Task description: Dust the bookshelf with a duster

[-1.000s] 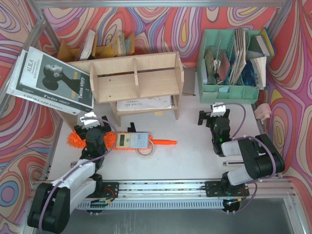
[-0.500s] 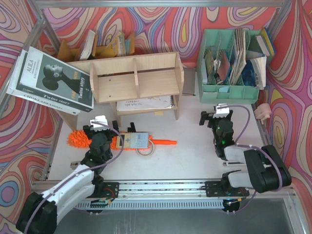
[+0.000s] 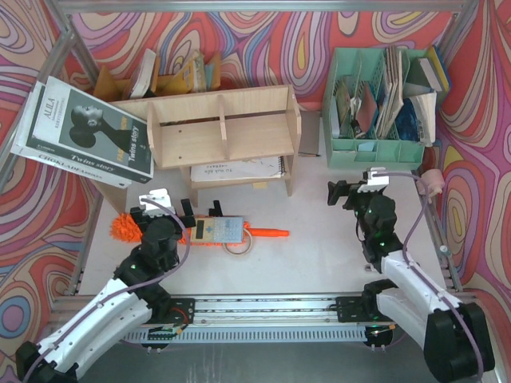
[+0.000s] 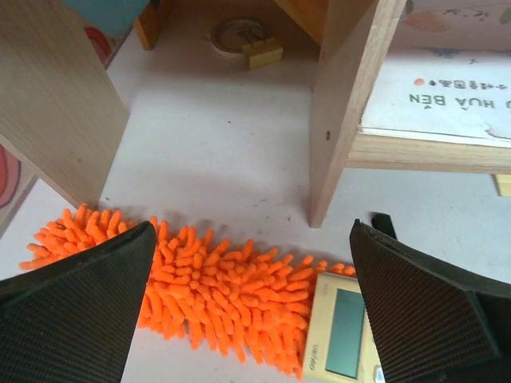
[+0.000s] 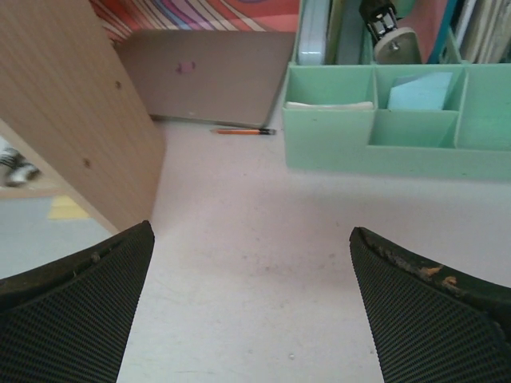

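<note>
Orange fluff lies across the lower part of my left wrist view. My left arm (image 3: 112, 299) reaches forward, the left fingers (image 4: 72, 311) spread wide over the duster (image 4: 215, 291) and gripping nothing. My right arm (image 3: 407, 279) points towards the green organiser (image 5: 375, 140), with the right fingers (image 5: 431, 319) wide apart and empty.

From overhead, the duster lies on the worktop (image 3: 319, 247) just in front of the bookshelf (image 3: 219, 128), with a calculator (image 3: 214, 230) resting across its middle. The right wrist view shows a pencil (image 5: 243, 131) at the back. Swirl-patterned red walls (image 3: 319, 32) enclose the space.
</note>
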`<state>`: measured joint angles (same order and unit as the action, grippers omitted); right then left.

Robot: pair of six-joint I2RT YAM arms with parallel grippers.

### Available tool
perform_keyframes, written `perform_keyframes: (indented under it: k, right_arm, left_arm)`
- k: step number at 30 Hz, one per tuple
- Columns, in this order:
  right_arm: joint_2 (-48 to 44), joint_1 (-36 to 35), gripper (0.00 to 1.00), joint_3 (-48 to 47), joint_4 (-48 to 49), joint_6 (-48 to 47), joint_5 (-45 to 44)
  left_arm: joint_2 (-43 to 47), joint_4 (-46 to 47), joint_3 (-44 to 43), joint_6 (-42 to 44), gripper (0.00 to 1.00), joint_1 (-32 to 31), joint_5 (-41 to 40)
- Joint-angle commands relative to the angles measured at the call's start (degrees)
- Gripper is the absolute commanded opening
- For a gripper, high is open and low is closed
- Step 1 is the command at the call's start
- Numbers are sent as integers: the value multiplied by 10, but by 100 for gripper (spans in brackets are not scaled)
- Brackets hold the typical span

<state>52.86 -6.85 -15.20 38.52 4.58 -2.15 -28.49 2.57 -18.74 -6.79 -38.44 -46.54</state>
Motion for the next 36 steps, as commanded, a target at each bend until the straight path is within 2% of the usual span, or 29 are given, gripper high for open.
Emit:
perform_keyframes:
  k: [1, 4, 8, 11, 17, 20, 27, 31, 36]
  right_arm:
    - [-48, -5, 99, -56, -152, 111, 63]
    - [-61, -4, 99, -73, -217, 228, 64]
    - [-47, -5, 99, -74, -206, 208, 182]
    - [-39, -31, 98, -90, -233, 155, 191]
    - [2, -225, 97, -133, -265, 63, 74]
    - [11, -293, 99, -119, -216, 19, 47]
    - [80, -339, 99, -162, -185, -84, 125]
    - [146, -390, 99, -197, -180, -148, 115]
    - [219, -427, 99, -232, -160, -180, 139]
  left_arm:
    - [3, -148, -46, -94, 98, -15, 17]
    - [6, -182, -62, -123, 98, -20, 49]
    - [6, -212, -64, -187, 98, -21, 73]
    - [-6, -248, -72, -249, 98, -22, 73]
    - [-8, -264, -65, -285, 98, -24, 96]
    - [13, -281, -62, -299, 98, -24, 83]
    - [35, -334, -65, -355, 98, -24, 66]
    - [20, -340, -67, -365, 98, -24, 80]
    - [-6, -331, -67, -378, 98, -25, 117]
